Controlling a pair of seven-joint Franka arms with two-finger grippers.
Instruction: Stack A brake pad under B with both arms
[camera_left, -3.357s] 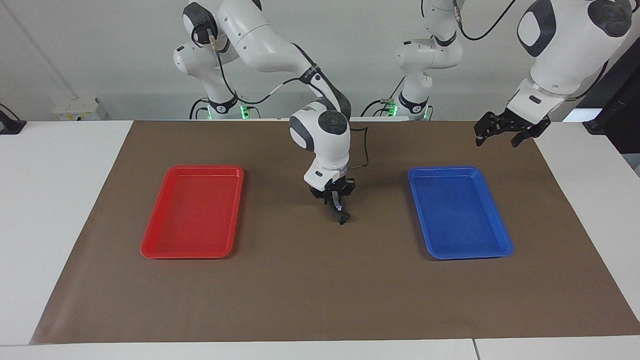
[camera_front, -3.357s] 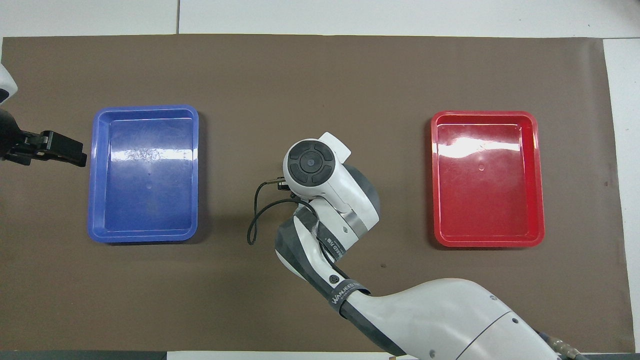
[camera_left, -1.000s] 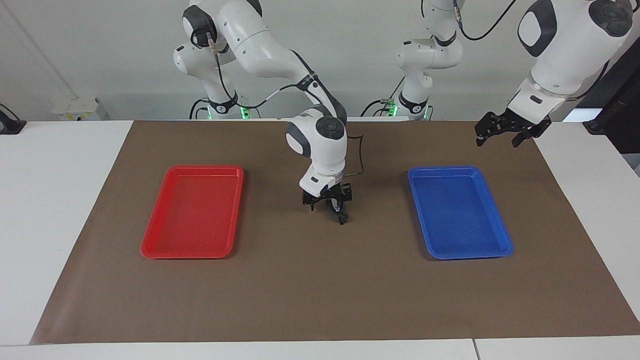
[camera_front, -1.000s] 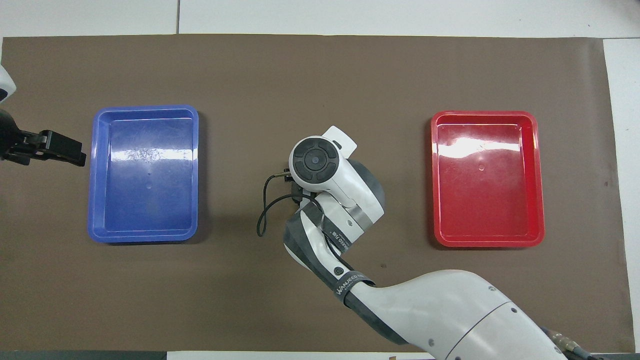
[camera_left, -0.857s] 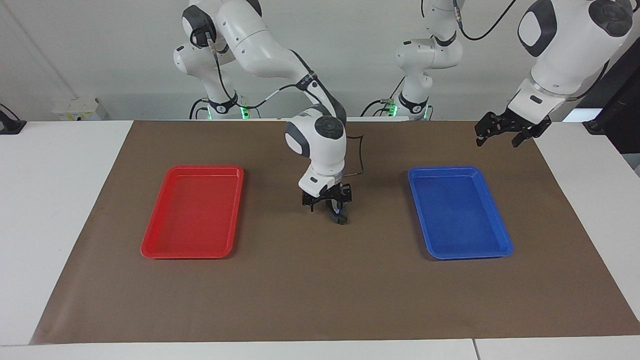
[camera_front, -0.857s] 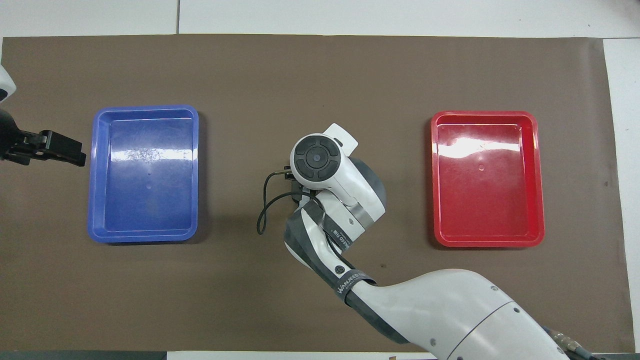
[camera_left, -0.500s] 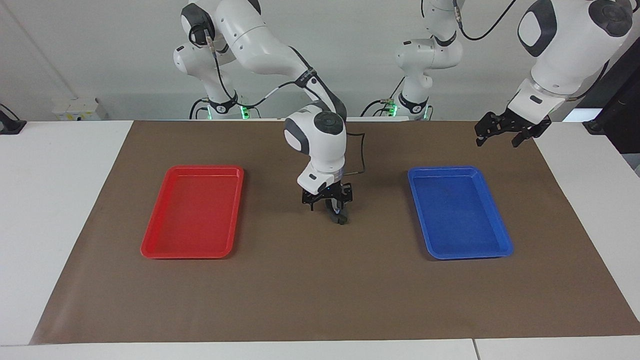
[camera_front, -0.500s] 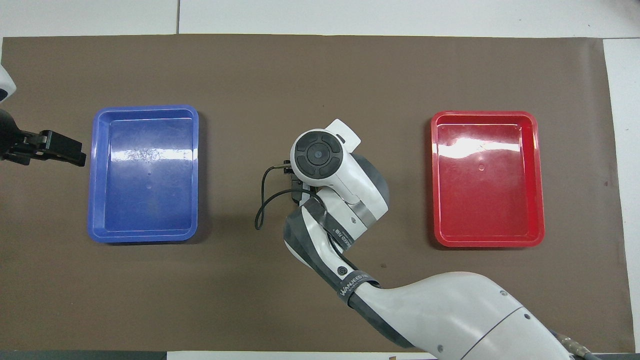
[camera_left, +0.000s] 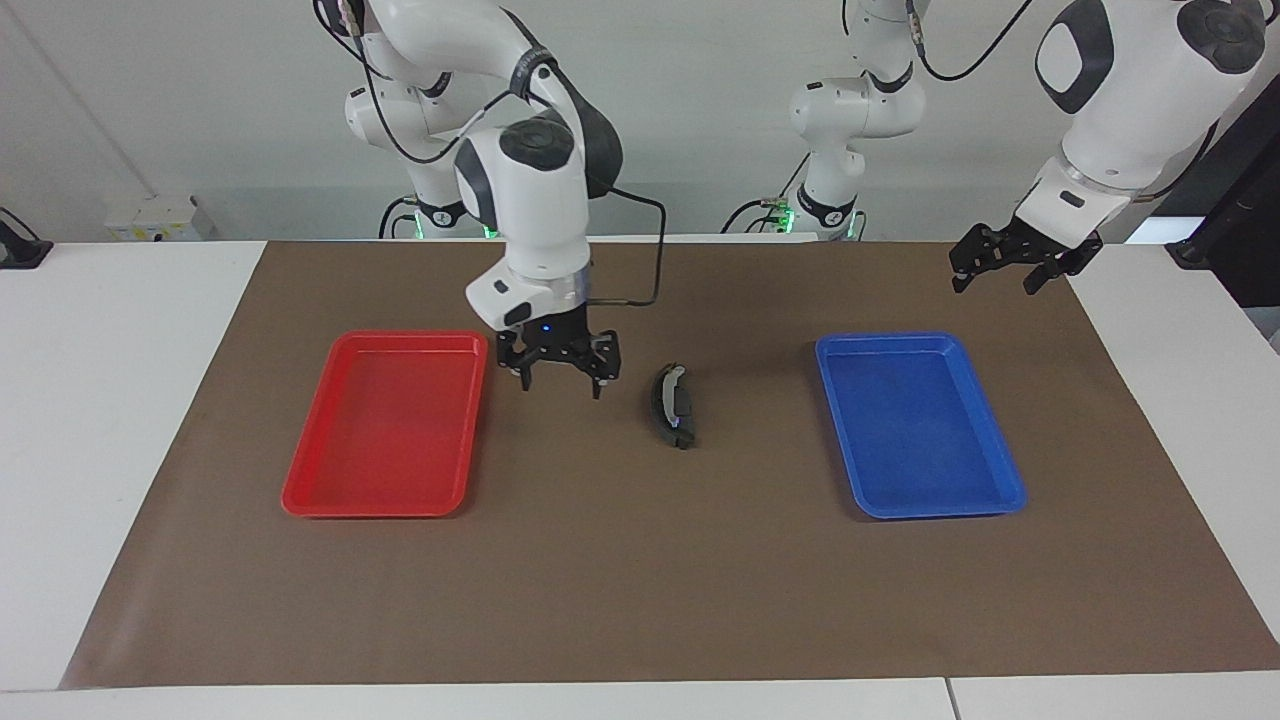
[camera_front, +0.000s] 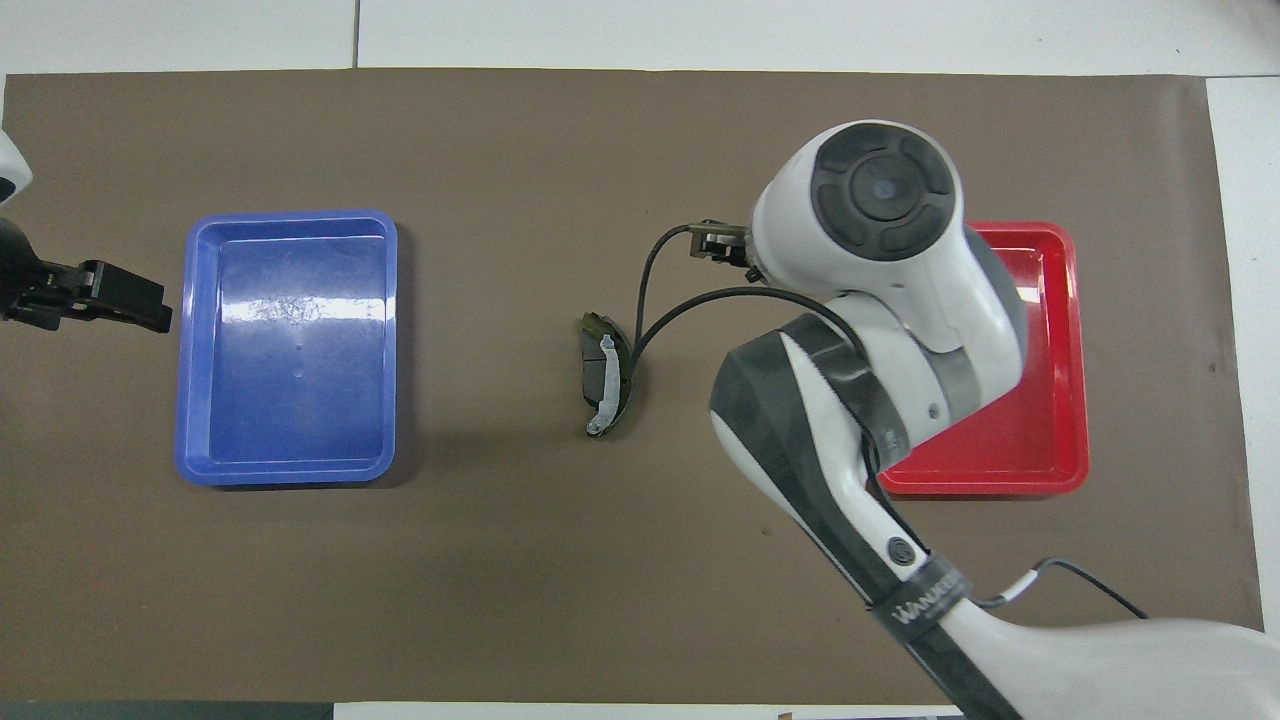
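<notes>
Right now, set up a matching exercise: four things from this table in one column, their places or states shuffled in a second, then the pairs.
1. right gripper
2. left gripper
3. curved brake shoe
4. red tray

a. lying on the mat between the two trays
b. open, raised near the blue tray's corner, waiting
c. at the right arm's end of the table
d. open, raised between red tray and brake shoe

1-d, 2-b, 3-a, 4-c

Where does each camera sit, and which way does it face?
Facing view: high across the table, looking at the robots; the right arm shows mostly whole, the left only in part, right gripper open over the mat, left gripper waiting open near the blue tray.
Overhead view: above the robots' end, looking steeply down; the right arm's wrist and the left gripper show.
Both show the brake shoe on the pad between the blue tray and red tray, half a turn apart.
</notes>
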